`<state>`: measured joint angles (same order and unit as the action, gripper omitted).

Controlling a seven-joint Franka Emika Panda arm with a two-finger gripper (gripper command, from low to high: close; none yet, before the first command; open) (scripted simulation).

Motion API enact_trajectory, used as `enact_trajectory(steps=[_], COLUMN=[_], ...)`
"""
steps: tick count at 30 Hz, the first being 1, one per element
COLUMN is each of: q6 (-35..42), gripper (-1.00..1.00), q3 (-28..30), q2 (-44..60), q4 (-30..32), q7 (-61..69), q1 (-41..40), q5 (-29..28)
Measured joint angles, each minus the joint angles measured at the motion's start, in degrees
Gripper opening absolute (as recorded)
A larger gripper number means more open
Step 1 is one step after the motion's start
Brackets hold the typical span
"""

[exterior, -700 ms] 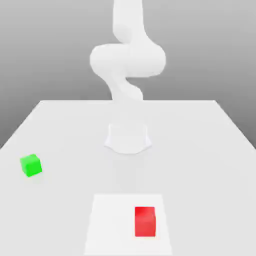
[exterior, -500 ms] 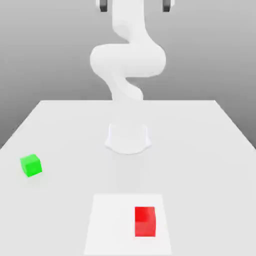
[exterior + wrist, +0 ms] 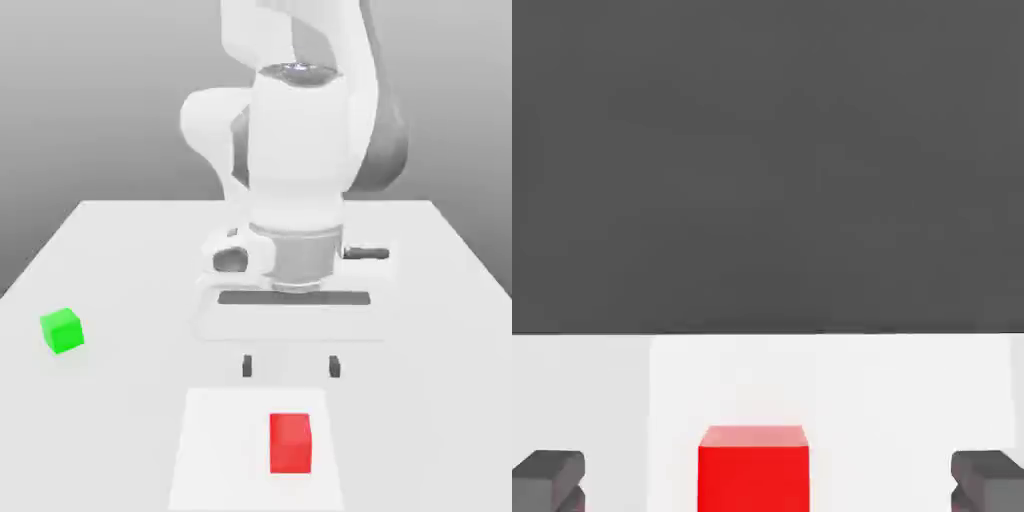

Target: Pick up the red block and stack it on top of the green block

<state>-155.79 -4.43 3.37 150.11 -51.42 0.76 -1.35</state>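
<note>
Claw: the two-finger claw (image 3: 290, 367) hangs above the white table (image 3: 430, 270), its dark fingertips (image 3: 247, 367) spread wide apart and holding nothing.
Red block: the small matte bright red cube (image 3: 290, 443) rests on a paler square patch (image 3: 215, 450) of the table, near the front edge in the exterior view; in the hand view the red cube (image 3: 753, 468) lies between the two fingertips (image 3: 547, 478), roughly centred, but the claw is not down around it yet.
Green block: the small matte bright green cube (image 3: 61, 330) sits well apart, toward the exterior view's left, alone on the table.
Step in hand: lining up over the red cube before descent — a judgement from the pose.
Risk, descent: in the exterior view the claw looks roughly above the cube, a fingertip to either side; if it strays sideways on the way down, a fingertip could land on the top face and shove or tip the cube instead of straddling it.
Risk, grip: closing while off-centre could twist the cube, leaving a skewed hold.
Risk, stacking: the two cubes are about the same size, so a skewed hold or slight offset at release could let the red one slide off — or knock the green cube aside.
</note>
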Motion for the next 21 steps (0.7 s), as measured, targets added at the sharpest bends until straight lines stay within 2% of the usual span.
enact_trajectory(steps=[6,7,14,19,21], q6=[-9.62,-10.9,-11.03,-3.36,-1.68], gripper=[0.0,-1.0,-1.0,-1.0,-1.0], q3=[1.41,1.73,1.74,0.61,1.92], q2=[12.45,13.96,14.06,5.06,2.7], q4=[-0.51,-0.72,-0.73,0.63,1.3], q7=[-1.62,-1.81,-1.98,-0.45,-2.3], q1=[1.14,1.41,1.4,0.7,-0.45], q5=[-1.85,-2.09,-2.25,-0.24,0.43])
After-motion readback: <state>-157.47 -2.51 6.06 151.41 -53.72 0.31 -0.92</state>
